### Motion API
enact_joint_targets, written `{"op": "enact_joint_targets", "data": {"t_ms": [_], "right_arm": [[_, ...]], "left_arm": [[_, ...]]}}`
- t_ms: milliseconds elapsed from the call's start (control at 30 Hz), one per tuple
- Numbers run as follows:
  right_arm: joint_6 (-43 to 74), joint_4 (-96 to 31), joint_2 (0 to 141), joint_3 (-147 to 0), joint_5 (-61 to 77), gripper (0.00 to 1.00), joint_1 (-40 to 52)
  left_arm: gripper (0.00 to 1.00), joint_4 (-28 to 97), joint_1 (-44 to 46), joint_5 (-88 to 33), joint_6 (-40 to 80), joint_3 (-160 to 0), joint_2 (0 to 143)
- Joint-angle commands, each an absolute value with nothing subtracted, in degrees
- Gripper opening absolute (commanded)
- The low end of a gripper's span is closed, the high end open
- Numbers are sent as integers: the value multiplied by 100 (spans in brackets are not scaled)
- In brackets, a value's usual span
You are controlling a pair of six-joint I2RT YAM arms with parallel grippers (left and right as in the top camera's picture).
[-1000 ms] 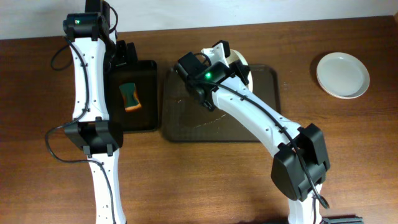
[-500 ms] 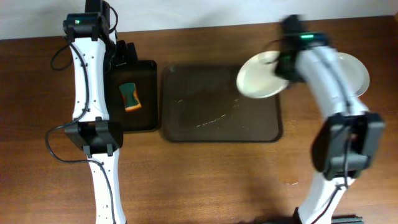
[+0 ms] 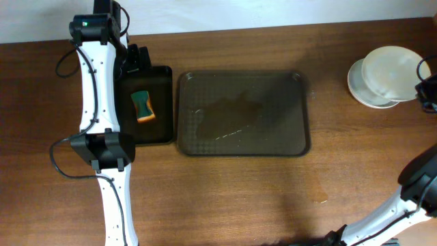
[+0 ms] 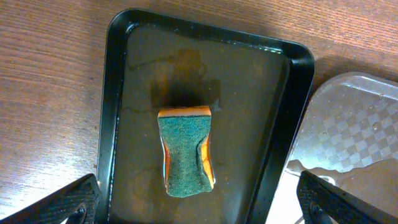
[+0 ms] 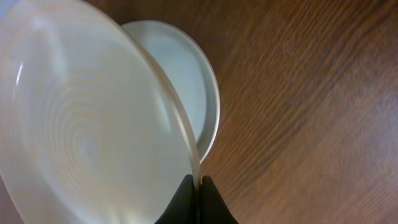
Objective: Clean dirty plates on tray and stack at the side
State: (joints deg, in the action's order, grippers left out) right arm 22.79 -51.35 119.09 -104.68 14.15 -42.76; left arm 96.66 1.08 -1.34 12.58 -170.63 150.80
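My right gripper is shut on the rim of a white plate and holds it just above a second white plate that lies on the table at the far right. The dark brown tray sits in the middle with wet streaks and no plates on it. My left gripper is open above the green and orange sponge. A third plate is not in view.
The sponge lies in a small black tray left of the brown tray. The left arm stretches along the black tray's left side. The brown tray's wet corner shows in the left wrist view.
My right arm has carried the plate from over the brown tray's far right corner out to the far right, above the plate lying there. The left arm has not moved.
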Motion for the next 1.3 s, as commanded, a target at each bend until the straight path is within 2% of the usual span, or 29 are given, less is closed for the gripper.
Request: {"op": "enact_joint_targets", "data": {"t_ms": [0, 33, 67, 100, 133, 167, 267, 367, 467, 533, 633, 833, 1000, 1267], "right_arm": [[2405, -4965, 12304, -10501, 1155, 4, -4130], [2405, -4921, 12370, -10501, 1153, 9, -4082], [2405, -4915, 12405, -10501, 1153, 38, -4016], [2405, -4915, 12405, -10501, 1155, 73, -3968], [2370, -4947, 12392, -10503, 1203, 93, -3898], [2250, -5009, 12372, -10508, 1288, 100, -3876], [2252, -5437, 11981, -10514, 1479, 98, -3865], [2250, -6163, 11004, -10512, 1977, 99, -3863], [1796, -7109, 9937, -10427, 2338, 98, -3806], [1481, -7310, 9192, -9994, 2327, 98, -3614], [1476, -6917, 7769, -8600, 2314, 98, -3295], [1485, -5614, 4901, -5577, 2340, 98, -3262], [1544, -5675, 4668, -5336, 2379, 98, -3262], [1544, -6128, 5782, -5336, 2377, 98, -3262]], "left_arm": [[100, 9673, 69, -176, 1210, -17102, 15019], [100, 9673, 69, -176, 1210, -17102, 15019], [100, 9671, 69, -176, 1210, -17102, 15019], [100, 9673, 69, -176, 1210, -17102, 15019], [100, 9673, 69, -176, 1210, -17102, 15019], [100, 9673, 69, -176, 1210, -17102, 15019], [100, 9673, 69, -176, 1210, -17102, 15019], [100, 9671, 69, -176, 1210, -17102, 15019], [100, 9673, 69, -176, 1210, -17102, 15019], [100, 9673, 69, -176, 1210, -17102, 15019], [100, 9673, 69, -176, 1210, -17102, 15019], [100, 9673, 69, -176, 1210, -17102, 15019], [100, 9673, 69, -176, 1210, -17102, 15019], [100, 9673, 69, -176, 1208, -17102, 15019]]}}
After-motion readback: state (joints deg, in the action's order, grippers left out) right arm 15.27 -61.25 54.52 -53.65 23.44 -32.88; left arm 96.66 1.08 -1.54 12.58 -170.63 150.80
